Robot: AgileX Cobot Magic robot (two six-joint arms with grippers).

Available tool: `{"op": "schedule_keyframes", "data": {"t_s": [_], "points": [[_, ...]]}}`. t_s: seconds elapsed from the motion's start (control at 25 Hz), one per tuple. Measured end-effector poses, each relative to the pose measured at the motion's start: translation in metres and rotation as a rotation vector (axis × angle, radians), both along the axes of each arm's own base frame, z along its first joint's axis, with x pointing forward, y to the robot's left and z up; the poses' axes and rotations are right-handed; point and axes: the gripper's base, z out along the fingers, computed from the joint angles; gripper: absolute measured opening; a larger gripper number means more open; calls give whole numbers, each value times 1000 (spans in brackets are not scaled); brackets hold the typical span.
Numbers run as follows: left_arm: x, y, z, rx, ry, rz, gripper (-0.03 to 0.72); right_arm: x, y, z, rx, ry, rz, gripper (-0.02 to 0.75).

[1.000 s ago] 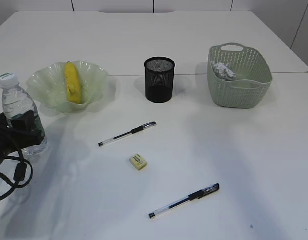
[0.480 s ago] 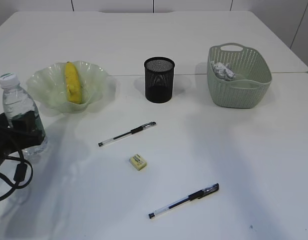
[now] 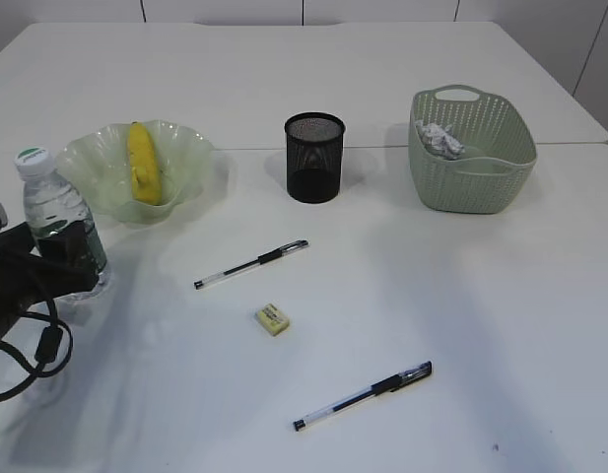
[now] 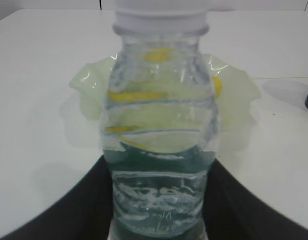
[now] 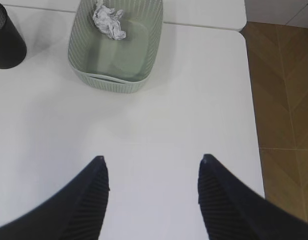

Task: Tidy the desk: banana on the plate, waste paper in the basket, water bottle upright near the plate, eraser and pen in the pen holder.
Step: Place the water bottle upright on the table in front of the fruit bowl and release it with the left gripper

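A white desk fills the exterior view, with pale wall panels behind; over the last second the water bottle [image 3: 59, 225], upright and clamped in the left gripper [image 3: 49, 258], has shifted rightward toward the plate [image 3: 190, 158] and now stands just beside its near rim, so this step looks close to done, pending release; the banana [image 3: 142, 163] already lies on the plate and the waste paper [image 3: 440, 138] in the basket [image 3: 473, 153]; two pens [image 3: 251, 264] [image 3: 364, 395] and the eraser [image 3: 272, 318] lie loose on the desk, well apart from the pen holder [image 3: 314, 157], and nothing blocks the way to them; in the left wrist view the bottle fills the frame between the dark jaws, the plate and banana showing through the water behind it; in the right wrist view the right gripper [image 5: 152, 192] hangs wide and empty over bare desk near the table edge, the basket and paper ahead of it.
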Motion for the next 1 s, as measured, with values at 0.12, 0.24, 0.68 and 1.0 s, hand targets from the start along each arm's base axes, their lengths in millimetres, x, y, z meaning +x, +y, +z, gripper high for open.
{"op": "schedule_keyframes", "data": {"t_s": [0.12,0.24,0.68,1.0], "points": [[1,0,-2,1,3,-2,348,0,0,0,0,0,0,428],[3,-1,-3,1,3,-6,348,0,0,0,0,0,0,428],[3,-1,-4,2,5,-8,356,0,0,0,0,-4,1,428],[-8,-1,-30,20,174,-24,384,0,0,0,0,-4,1,428]]}}
